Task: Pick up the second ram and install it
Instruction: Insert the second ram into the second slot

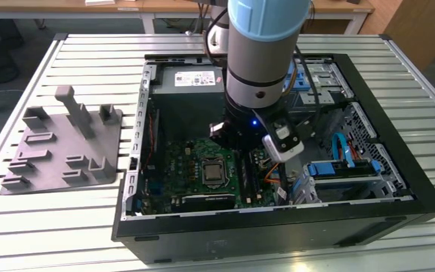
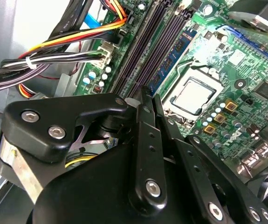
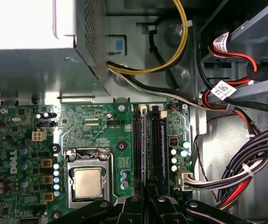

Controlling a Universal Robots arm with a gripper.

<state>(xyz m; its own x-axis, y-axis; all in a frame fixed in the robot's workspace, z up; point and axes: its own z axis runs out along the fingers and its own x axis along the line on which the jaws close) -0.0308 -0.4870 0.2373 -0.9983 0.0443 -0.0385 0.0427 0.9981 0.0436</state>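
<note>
The gripper (image 2: pixel 148 93) works deep inside an open computer case (image 1: pixel 278 226) on a slatted metal bench (image 1: pixel 89 51), its fingers drawn together on the end of the second ram (image 2: pixel 171 60). The stick stands on edge along one of the long slots of the motherboard (image 1: pixel 195 164), beside the processor (image 3: pixel 88 182). Whether it is fully seated cannot be told.

The ram looks light, thin and stiff, a bare board with small chips along its face. It is likely fragile if bent or twisted, and best held by its flat sides near the top edge, well away from the contacts below.

Room is tight. Bundled cables (image 2: pixel 54 58) run just beside the slots on one side, and the case's metal bays rise close by. The arm (image 1: pixel 263 51) comes almost straight down from above. A grey moulded holder (image 1: pixel 66 147) sits on the bench at the exterior view's left, well apart from the case.
</note>
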